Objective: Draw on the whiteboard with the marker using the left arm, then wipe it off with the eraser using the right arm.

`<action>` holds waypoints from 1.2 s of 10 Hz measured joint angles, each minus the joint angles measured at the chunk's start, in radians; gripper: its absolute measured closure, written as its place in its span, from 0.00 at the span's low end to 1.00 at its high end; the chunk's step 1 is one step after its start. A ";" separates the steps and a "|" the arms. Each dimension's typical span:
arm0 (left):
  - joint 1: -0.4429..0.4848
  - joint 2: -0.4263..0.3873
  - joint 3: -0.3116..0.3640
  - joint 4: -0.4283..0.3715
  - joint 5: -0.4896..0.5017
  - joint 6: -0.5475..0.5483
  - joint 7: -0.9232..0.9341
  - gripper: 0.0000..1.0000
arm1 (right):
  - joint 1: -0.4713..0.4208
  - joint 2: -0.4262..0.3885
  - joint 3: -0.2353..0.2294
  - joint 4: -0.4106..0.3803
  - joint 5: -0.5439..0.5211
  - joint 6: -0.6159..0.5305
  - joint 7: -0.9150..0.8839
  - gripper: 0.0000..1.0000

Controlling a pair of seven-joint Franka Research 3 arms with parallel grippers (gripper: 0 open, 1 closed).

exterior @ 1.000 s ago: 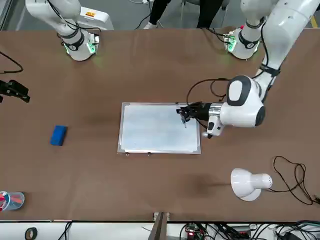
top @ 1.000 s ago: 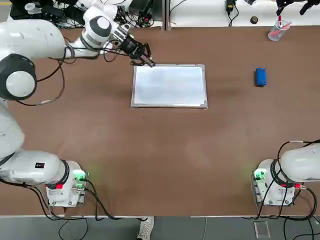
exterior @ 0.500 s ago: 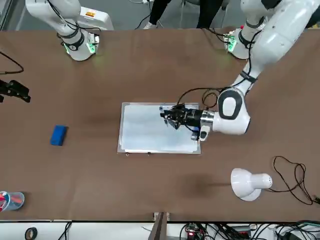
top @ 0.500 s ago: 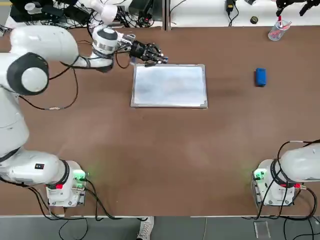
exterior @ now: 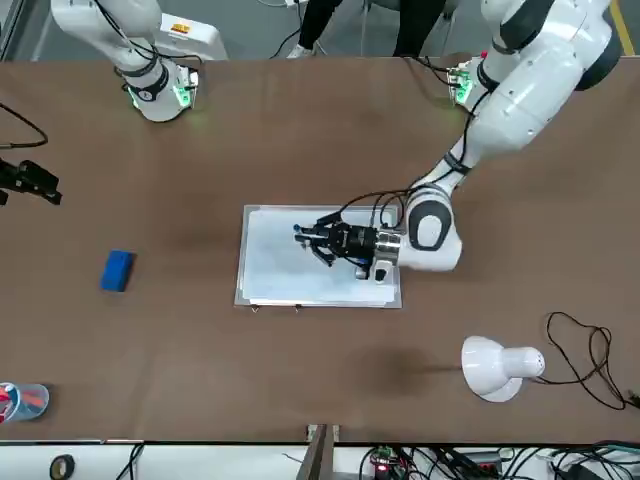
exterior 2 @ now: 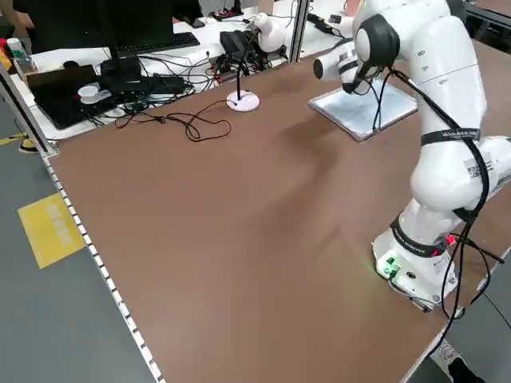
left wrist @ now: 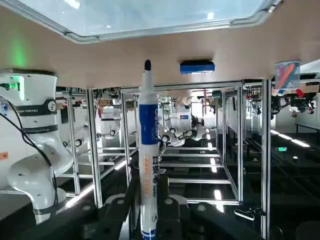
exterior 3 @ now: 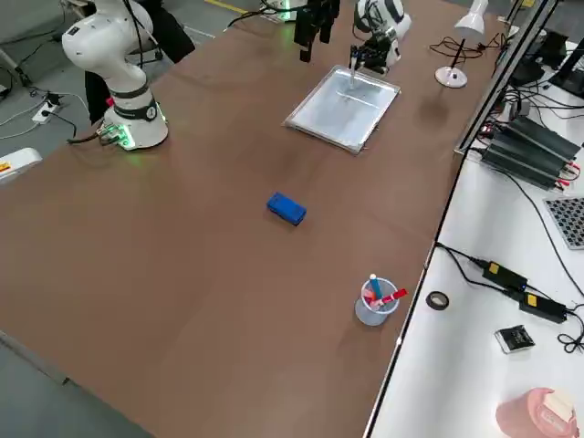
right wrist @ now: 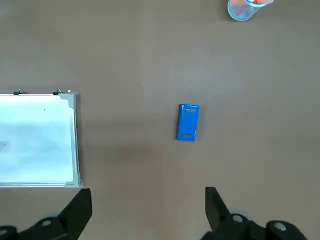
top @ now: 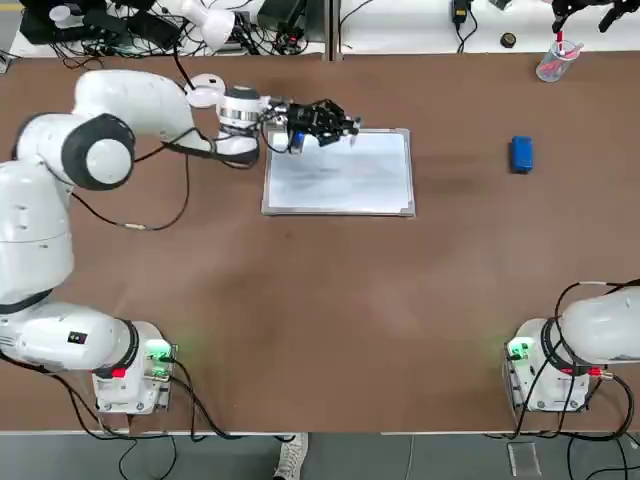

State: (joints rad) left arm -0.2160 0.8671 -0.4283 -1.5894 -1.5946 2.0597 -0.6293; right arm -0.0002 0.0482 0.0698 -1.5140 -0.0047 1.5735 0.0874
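Looks like the left arm (top: 110,160) has swung farther right since the earlier frame, while the whiteboard (top: 340,185) and eraser (top: 521,154) haven't budged. From the top view, the left fingers (top: 348,124) show up around the board's far edge. The board's long side runs left-right on the worktop (top: 330,300); the eraser sits well off to its right, long axis pointing away from the arm bases. The cup (top: 557,62) is farther back.

Front view has the left fingers above the board. The right fingers (exterior: 45,185) poke in at the edge, so that arm's hanging out on its own side, above the eraser.

Left side view: the big white arm reaches over the board, and I honestly can't tell what the fingers are doing there.

Right side view: eraser lies flat between board and cup, nobody touching it.

Left wrist view is the good one: fingers are clamped on the marker (left wrist: 149,130), its lower body between them and the rest sticking straight out past them. Long axis follows the fingers, dark tip aimed away. Can't say if it touches the board.

Right wrist view: fingers spread wide with nothing in them, eraser beyond them on the worktop.
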 joint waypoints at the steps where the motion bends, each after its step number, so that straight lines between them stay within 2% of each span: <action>1: -0.012 0.022 0.000 0.002 -0.025 0.001 0.030 0.83 | 0.000 0.000 0.000 0.000 0.000 -0.001 0.000 0.00; 5: -0.026 0.087 0.000 0.009 -0.068 0.001 0.089 0.83 | 0.000 0.000 0.000 0.000 0.000 -0.006 0.001 0.00; 12: -0.065 0.114 0.001 0.014 -0.105 0.001 0.131 0.83 | 0.000 0.000 0.000 0.000 0.000 -0.005 0.002 0.00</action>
State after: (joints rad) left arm -0.2806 0.9815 -0.4278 -1.5753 -1.6998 2.0608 -0.4988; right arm -0.0003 0.0482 0.0697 -1.5142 -0.0047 1.5685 0.0891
